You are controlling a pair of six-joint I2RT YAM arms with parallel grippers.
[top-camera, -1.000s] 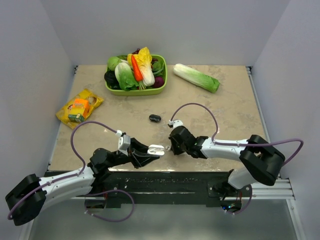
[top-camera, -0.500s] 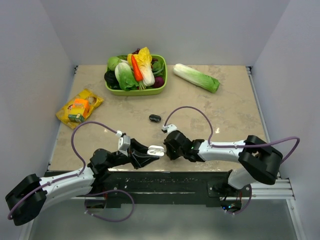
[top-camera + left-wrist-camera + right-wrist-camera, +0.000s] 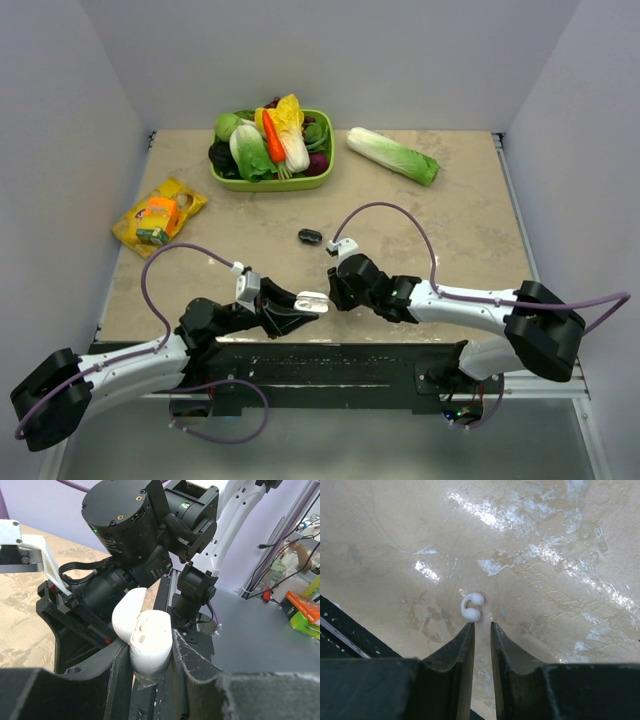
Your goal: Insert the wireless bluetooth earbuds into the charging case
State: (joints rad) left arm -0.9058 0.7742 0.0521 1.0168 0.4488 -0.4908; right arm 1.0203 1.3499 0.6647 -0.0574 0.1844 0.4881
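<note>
My left gripper (image 3: 300, 305) is shut on the white charging case (image 3: 312, 299), held above the table's near edge. In the left wrist view the case (image 3: 150, 640) sits upright between the fingers with its lid hinged open, and the gripper (image 3: 150, 652) clamps its lower half. My right gripper (image 3: 332, 293) is just right of the case, pointing down at the table. In the right wrist view its jaws (image 3: 481, 625) stand a narrow gap apart and empty. One white earbud (image 3: 471, 606) lies on the table just past the left fingertip. The other earbud is not visible.
A small black oval object (image 3: 309, 236) lies on the table beyond the grippers. A green basket (image 3: 270, 183) of vegetables stands at the back, a napa cabbage (image 3: 392, 155) to its right. A yellow snack packet (image 3: 158, 215) lies at the left.
My right gripper has shifted a little to the left, closer to the held case. My left arm and the case have not moved.
</note>
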